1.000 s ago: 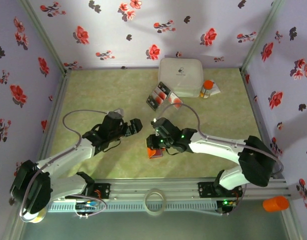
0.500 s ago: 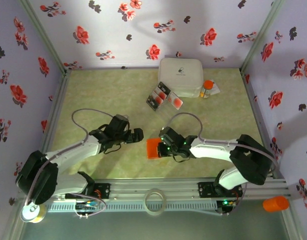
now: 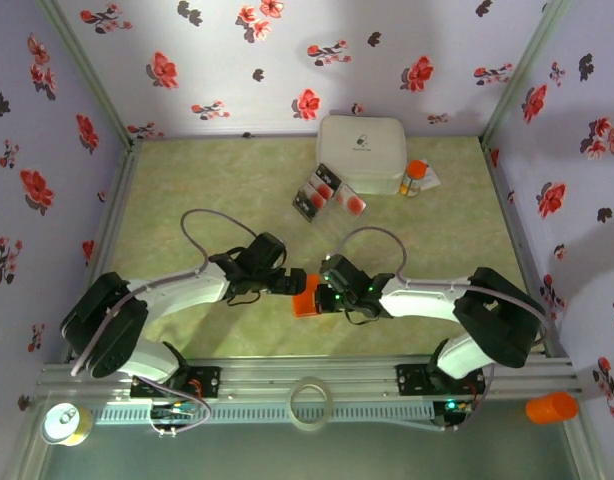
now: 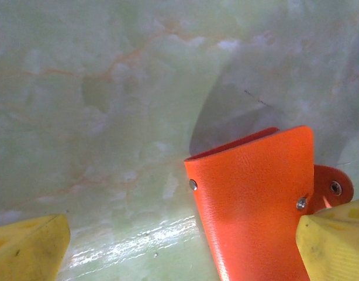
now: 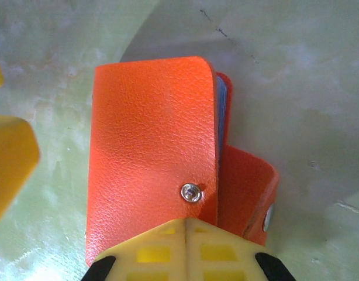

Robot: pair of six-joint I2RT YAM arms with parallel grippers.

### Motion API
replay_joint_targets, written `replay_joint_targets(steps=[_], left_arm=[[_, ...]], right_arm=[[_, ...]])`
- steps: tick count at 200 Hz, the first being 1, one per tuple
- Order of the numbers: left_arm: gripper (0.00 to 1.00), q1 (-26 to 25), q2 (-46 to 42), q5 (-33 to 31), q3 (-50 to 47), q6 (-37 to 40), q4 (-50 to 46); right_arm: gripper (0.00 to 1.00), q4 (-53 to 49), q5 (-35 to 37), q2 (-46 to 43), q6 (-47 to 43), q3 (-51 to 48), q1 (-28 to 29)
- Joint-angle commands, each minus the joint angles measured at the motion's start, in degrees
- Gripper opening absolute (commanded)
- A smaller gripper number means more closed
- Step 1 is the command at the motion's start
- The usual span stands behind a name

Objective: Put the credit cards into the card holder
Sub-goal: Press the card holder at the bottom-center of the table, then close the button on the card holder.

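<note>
The card holder [image 3: 305, 301] is pinched at one edge by the right tool [image 3: 324, 297], whose pads are pressed together on it. In the right wrist view the card holder [image 5: 150, 158] is seen reaching straight out ahead of the right tool [image 5: 186, 229]. Its orange cover is folded over, a metal stud sits just ahead of the pads, and a loose snap tab [image 5: 249, 199] sticks out to one side. Whether the holder is lifted off the worktop [image 3: 207, 190] or resting on it cannot be told.

The left tool [image 3: 291, 284] is held spread wide, directly facing the right tool, with the holder between them. In the left wrist view the card holder [image 4: 255, 216] is seen inside the span of the left tool [image 4: 179, 252], close against one yellow finger [image 4: 331, 240] and well apart from the other [image 4: 27, 249]. Whether the near finger is touching it cannot be told.

The credit cards [image 3: 327, 192], black and white ones lying together, are seen on the worktop well beyond both tools, just beside a white box [image 3: 362, 150]. An orange-capped bottle [image 3: 415, 176] is seen at the box's other side.
</note>
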Motion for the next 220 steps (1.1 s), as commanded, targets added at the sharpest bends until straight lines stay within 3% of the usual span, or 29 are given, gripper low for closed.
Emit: replay_joint_targets(steps=[1, 93, 145, 193, 220], left_arm=[[1.00, -0.87, 1.61, -1.45, 1.21, 1.64, 0.69], [1.00, -3.49, 5.32, -6.14, -0.14, 3.05, -0.18], [1.00, -6.34, 7.74, -12.65, 2.30, 4.47, -6.42], [1.00, -8.53, 9.55, -16.46, 4.33, 4.78, -9.63], [1.00, -8.71, 9.60, -16.69, 3.94, 4.38, -9.39]], right_arm=[[0.02, 0.36, 0.18, 1.27, 1.33, -1.27, -0.49], [0.04, -0.66, -0.63, -0.80, 1.65, -0.61, -0.60], [0.07, -7.99, 0.22, -10.03, 0.71, -0.04, -6.54], [0.25, -16.54, 0.63, -10.20, -3.90, 4.02, -8.84], [0.31, -17.52, -1.25, -6.96, -5.34, 6.18, -8.84]])
